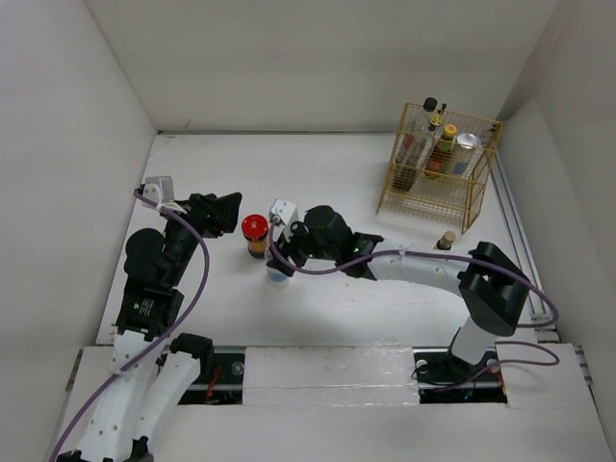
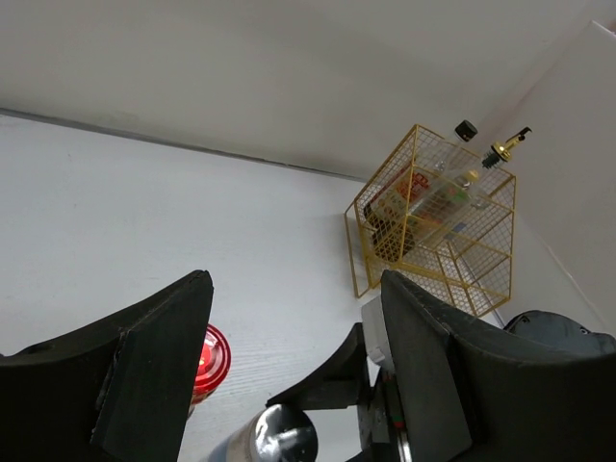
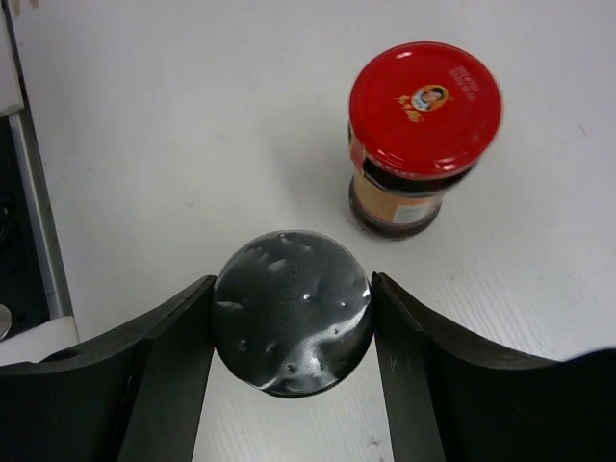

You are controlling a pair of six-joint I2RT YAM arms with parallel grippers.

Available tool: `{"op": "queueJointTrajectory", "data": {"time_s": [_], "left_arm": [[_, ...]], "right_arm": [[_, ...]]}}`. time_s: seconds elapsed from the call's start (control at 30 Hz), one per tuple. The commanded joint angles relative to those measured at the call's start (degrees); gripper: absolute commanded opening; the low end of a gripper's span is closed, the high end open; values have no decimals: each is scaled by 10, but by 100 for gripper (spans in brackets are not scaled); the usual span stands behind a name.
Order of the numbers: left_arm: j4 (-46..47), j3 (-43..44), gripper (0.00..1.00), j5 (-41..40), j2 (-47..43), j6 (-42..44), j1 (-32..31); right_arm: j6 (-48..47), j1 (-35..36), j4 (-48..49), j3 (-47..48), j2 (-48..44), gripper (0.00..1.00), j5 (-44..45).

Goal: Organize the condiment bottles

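Black left gripper (image 2: 294, 279) of mine open and empty by the left edge of the white table (image 1: 327, 173), red-lidded dark glass jar (image 1: 255, 231) mid-surface, my right gripper (image 3: 292, 282) clamped on the silver-capped shaker (image 1: 278, 273) just beside it, other bottles (image 1: 443, 152) in the yellow wire basket (image 1: 428, 197), far right corner.

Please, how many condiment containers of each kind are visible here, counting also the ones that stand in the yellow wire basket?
Tall clear bottles: 2
Silver-capped shakers: 2
Red-lidded jar: 1
Yellow-capped bottle: 1
Small dark bottle: 1
Total: 7
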Motion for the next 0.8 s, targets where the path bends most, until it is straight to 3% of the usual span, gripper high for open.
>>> {"op": "queueJointTrajectory", "data": {"time_s": [0.0,0.13,0.3,0.5,0.77], "left_arm": [[20,8,66,4,-1,3,-3],[20,8,66,9,-1,3,-3],[20,2,66,3,-7,3,-3],[20,2,66,3,-7,3,-3],[20,2,66,10,4,3,-3]], "right_arm": [[19,-19,69,-1,-93,32,28],[31,-94,74,-25,-202,32,100],[75,-257,74,-44,-273,30,164],[96,-402,38,-59,-351,30,171],[101,-526,-36,-53,-402,30,164]]}}
